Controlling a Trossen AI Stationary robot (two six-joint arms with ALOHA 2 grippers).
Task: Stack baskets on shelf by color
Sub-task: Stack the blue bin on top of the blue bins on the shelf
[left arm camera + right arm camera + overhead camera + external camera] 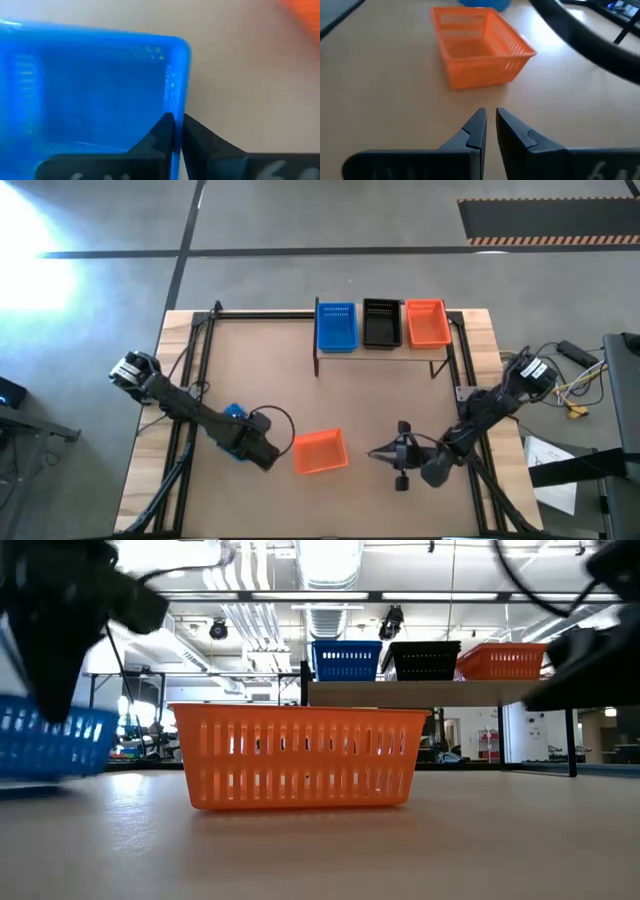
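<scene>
Blue basket (pixel 90 95) on table, front left: wall pinched by left gripper (pixel 174 125), ready for lift to shelf (pixel 380 350). Right gripper (pixel 490 125) nearly closed, empty, facing orange basket (pixel 480 45), moving.

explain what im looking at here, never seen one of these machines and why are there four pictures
It is a robot with two dark arms at a table, each ending in a two-finger claw. One picture looks straight down, one looks level across the tabletop, and two come from cameras on the arms' wrists.

On the raised wooden shelf at the far side sit a blue basket, a black basket and an orange basket. Another orange basket lies on the table between the arms.

The left claw is shut on the rim of a second blue basket. The right claw is nearly shut and holds nothing.
</scene>
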